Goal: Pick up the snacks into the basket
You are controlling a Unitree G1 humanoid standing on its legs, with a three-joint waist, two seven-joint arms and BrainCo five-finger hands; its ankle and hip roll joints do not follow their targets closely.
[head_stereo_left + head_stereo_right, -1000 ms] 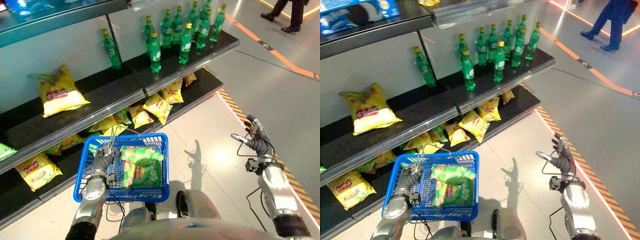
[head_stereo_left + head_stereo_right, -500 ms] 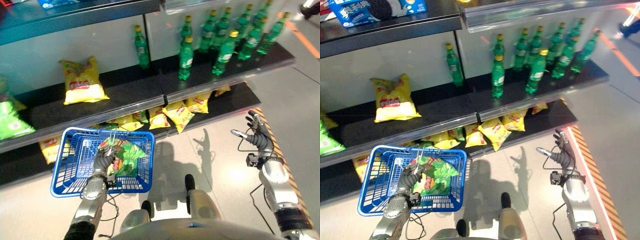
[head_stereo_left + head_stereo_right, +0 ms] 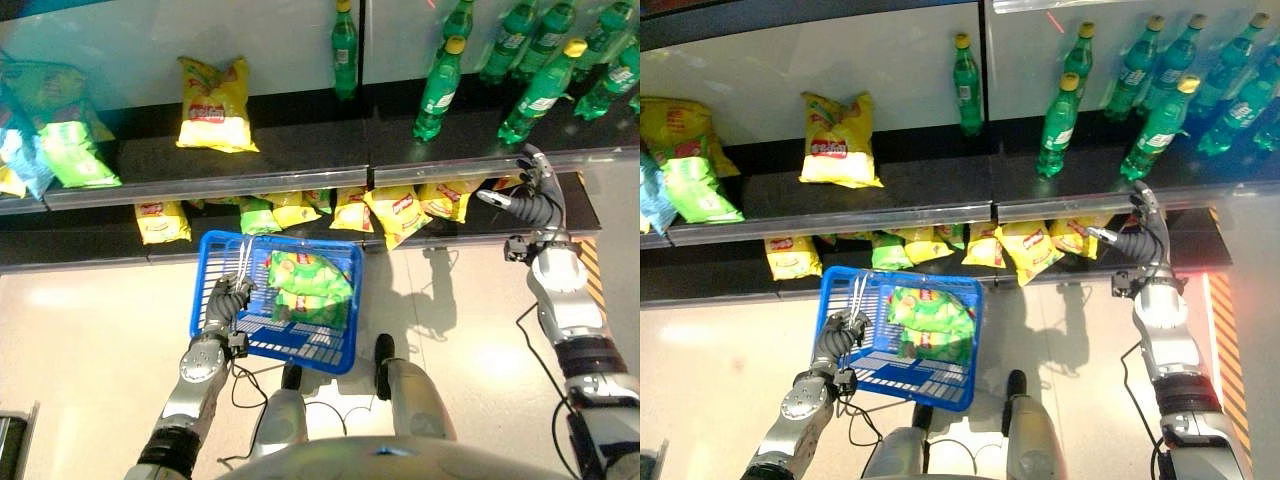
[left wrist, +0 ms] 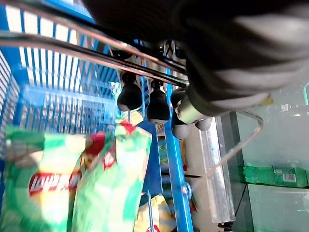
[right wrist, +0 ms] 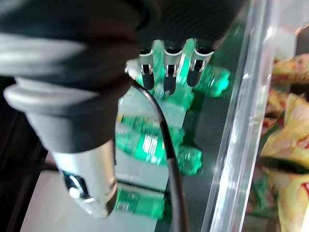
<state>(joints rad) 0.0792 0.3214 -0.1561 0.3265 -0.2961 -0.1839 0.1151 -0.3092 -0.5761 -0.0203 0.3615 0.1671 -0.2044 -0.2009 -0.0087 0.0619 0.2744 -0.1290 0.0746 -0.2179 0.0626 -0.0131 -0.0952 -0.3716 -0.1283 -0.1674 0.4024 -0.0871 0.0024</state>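
My left hand (image 3: 229, 299) is shut on the metal handle (image 4: 96, 53) of a blue plastic basket (image 3: 352, 310), carried low in front of the shelves. Green snack bags (image 3: 308, 288) lie inside it and show close up (image 4: 63, 183) in the left wrist view. My right hand (image 3: 528, 196) is raised at the right, open with straight fingers (image 5: 165, 72), at the front edge of the shelf that bears the green bottles (image 3: 440, 90). A yellow snack bag (image 3: 213, 105) stands on the middle shelf. Several yellow and green bags (image 3: 395, 210) lie on the lowest shelf behind the basket.
Green and yellow snack bags (image 3: 65, 150) lean at the middle shelf's left end. Its front edge has a clear rail (image 5: 241, 125). An orange-striped strip (image 3: 592, 275) marks the floor at the right. Pale floor spreads on the left.
The camera has swung round to face the shelves head on. My right hand has moved to the bottle shelf's edge. The left hand still holds the basket.
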